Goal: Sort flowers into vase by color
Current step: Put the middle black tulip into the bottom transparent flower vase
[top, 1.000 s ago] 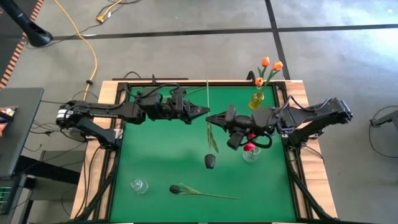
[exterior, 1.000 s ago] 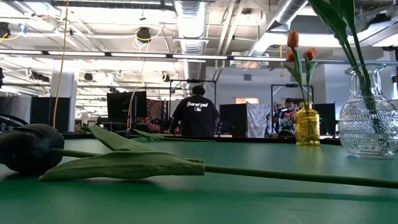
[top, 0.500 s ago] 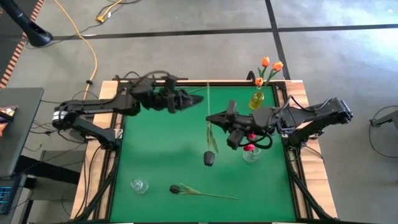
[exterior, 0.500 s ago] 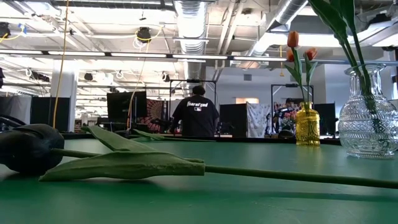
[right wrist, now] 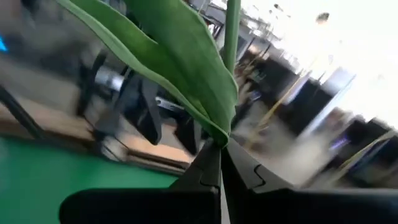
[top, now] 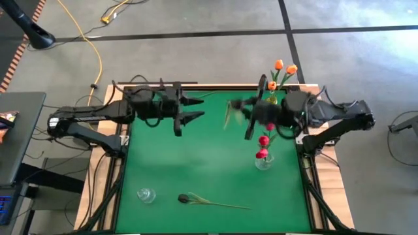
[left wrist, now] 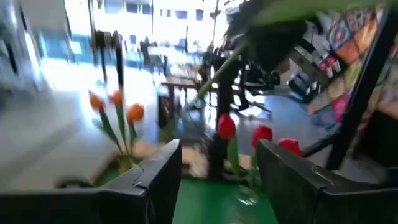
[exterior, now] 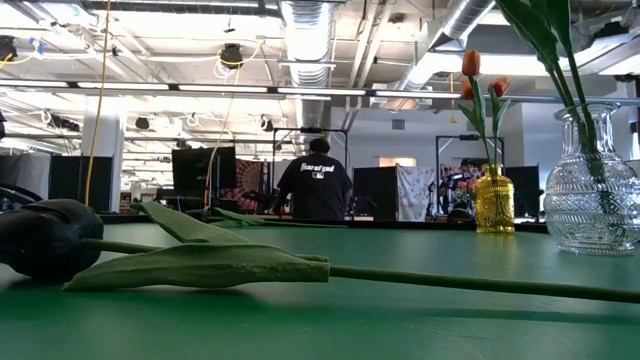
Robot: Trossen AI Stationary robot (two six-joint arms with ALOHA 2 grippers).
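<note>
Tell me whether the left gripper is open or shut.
Open. In the left wrist view the left gripper has its two fingers spread wide apart, with nothing between them.

Both arms are dark, near-black chains of blocky joints with black cables looping along them, the left arm (top: 98, 117) carrying a small white marking near its base, and each ends in a claw (left wrist: 217, 180) of two flat, angular, matte black fingers (right wrist: 205, 180).
</note>
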